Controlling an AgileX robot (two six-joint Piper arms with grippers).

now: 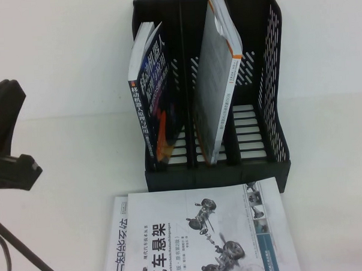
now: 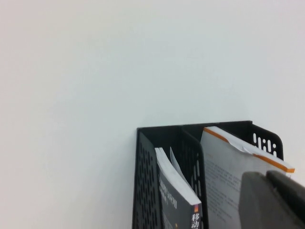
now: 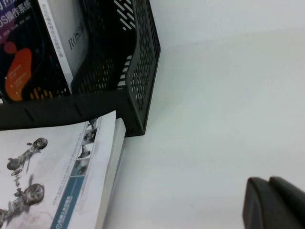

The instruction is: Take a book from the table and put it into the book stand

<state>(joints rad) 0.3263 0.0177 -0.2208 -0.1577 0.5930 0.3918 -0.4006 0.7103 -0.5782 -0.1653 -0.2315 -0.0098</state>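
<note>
A black three-slot book stand [image 1: 268,77] stands at the back middle of the table. Its left slot holds a dark blue book [image 1: 150,107], its middle slot a grey book with an orange stripe [image 1: 218,86], and its right slot is empty. A white book with a car-suspension cover [image 1: 203,230] lies flat in front of the stand, on top of another book [image 1: 119,240]. My left gripper [image 1: 17,163] is at the left edge, away from the books, shut and empty [image 2: 274,200]. My right gripper [image 3: 274,202] is out of the high view, right of the stand, shut and empty.
The stand [image 3: 138,71] and the white book [image 3: 52,176] show in the right wrist view, with bare white table to their right. In the left wrist view the stand [image 2: 143,181] shows from its front left with both upright books. A black cable [image 1: 17,244] crosses the front left.
</note>
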